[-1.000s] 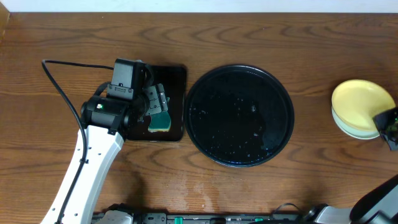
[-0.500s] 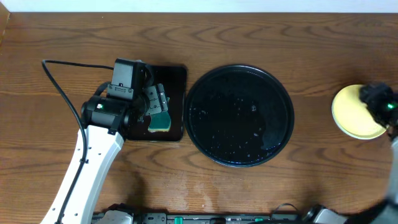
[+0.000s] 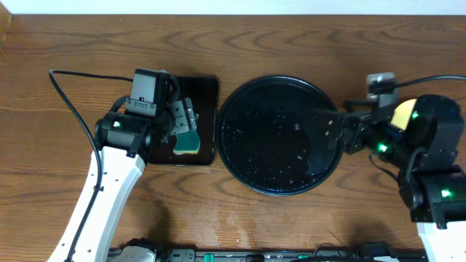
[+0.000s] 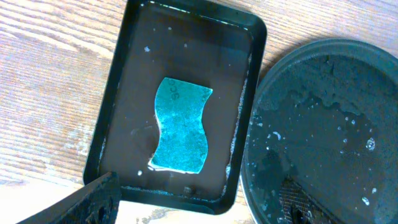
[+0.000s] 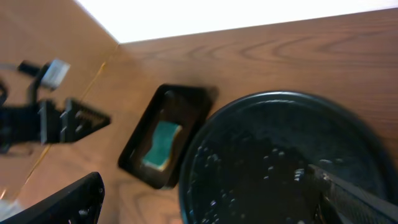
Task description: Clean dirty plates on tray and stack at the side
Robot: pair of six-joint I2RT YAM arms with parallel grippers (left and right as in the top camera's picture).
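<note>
Table (image 3: 87,44): brown wood, carrying everything below.
Round tray (image 3: 269,135): glossy black, at the middle, holding no plates; water beads dot its floor.
Small tray (image 3: 207,91): black and rectangular, just beside the round tray's left rim, under the left arm.
Plates (image 3: 402,114): off the round tray, at the table's right side. Only a sliver of pale yellow shows behind the right arm; the rest of the stack is hidden.
Sponge (image 4: 180,124): teal, lying flat in the small tray, touched by nothing.
Right claw (image 3: 331,132): spread wide and holding nothing, hanging over the round tray's right rim.
Left claw (image 3: 180,122): spread wide and holding nothing, above the sponge.
Risk, tray: a low sweep of the right claw could catch the raised rim and shove the tray into its small neighbour.
Risk, stack: the right arm sits over the plates, so a careless swing may knock them askew.
Risk, check: with the stack covered, leftover red smears cannot be ruled out.
</note>
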